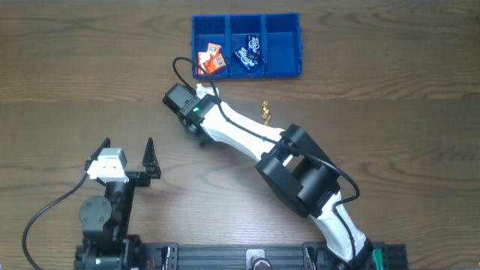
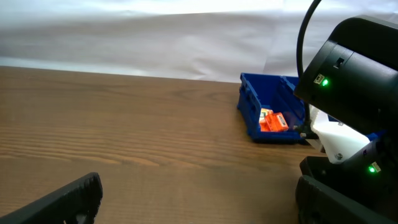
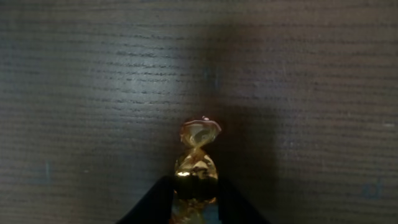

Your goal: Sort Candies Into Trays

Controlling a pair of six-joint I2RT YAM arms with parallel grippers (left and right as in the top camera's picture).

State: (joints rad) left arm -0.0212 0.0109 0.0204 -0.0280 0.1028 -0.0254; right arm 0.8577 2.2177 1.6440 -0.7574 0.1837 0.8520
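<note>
Over table (image 3: 74, 74), right jaws pinch gold candy (image 3: 196, 168); left jaws wide open, empty.

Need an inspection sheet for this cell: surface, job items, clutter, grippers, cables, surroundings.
Surface: wooden table, bare wood grain.
Job's things: blue tray, three compartments; orange candies in the left one, dark blue candy in the middle, right one empty. Loose gold candy on the table.
Clutter: nothing seen.
Grippers: left gripper open, empty; right gripper shut on held gold candy, over bare table.
Cables: black cable looped at the right wrist; second cable by the left base.
Surroundings: white backdrop behind the table.
</note>
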